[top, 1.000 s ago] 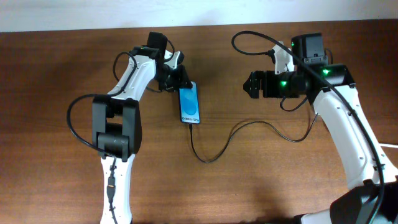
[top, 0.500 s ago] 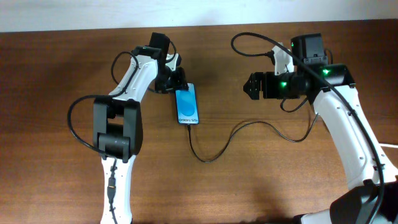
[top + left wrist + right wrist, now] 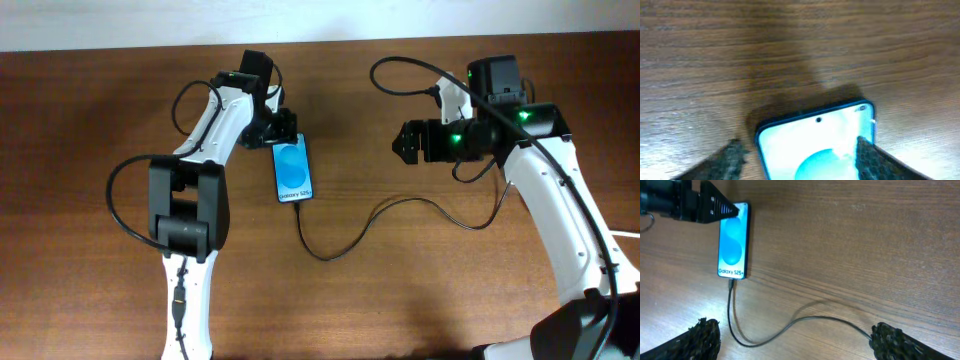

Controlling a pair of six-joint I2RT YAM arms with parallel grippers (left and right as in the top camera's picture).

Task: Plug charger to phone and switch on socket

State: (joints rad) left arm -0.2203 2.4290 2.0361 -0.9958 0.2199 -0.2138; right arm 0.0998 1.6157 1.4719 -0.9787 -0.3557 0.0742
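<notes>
- Left tool [image 3: 287,133]: jaws wide, straddling the far end of the slim black-framed rectangular phone [image 3: 292,172] with its bright blue screen. In the left wrist view one dark textured finger [image 3: 867,155] overlaps the phone's [image 3: 815,142] side edge, while the other finger [image 3: 732,156] stands just clear of the opposite edge. No clamp is made.
- Phone: lies flat and screen-up on the brown wood-grain table [image 3: 100,120]. Its long axis runs from the far side towards the near side with a slight tilt. The camera end is at the left tool and the port end points away from it.
- Long thin black charger cable [image 3: 340,245]: its small plug tip [image 3: 731,282] meets the phone's [image 3: 733,242] port end and appears seated. The cable loops towards the near edge, then trails across to the right arm's side, where its end is hidden behind the arm.
- Right tool [image 3: 400,140]: jaws wide and empty, well apart from the phone, with its open end facing the phone. In its wrist view both fingers [image 3: 702,335] hang above the table over the cable's slack.
- White power-strip socket: not seen in any view.
- Judgement: plugging looks complete and switching remains. The cable leads rightward, so the socket probably lies beyond the right arm, making the right tool the nearer one.
</notes>
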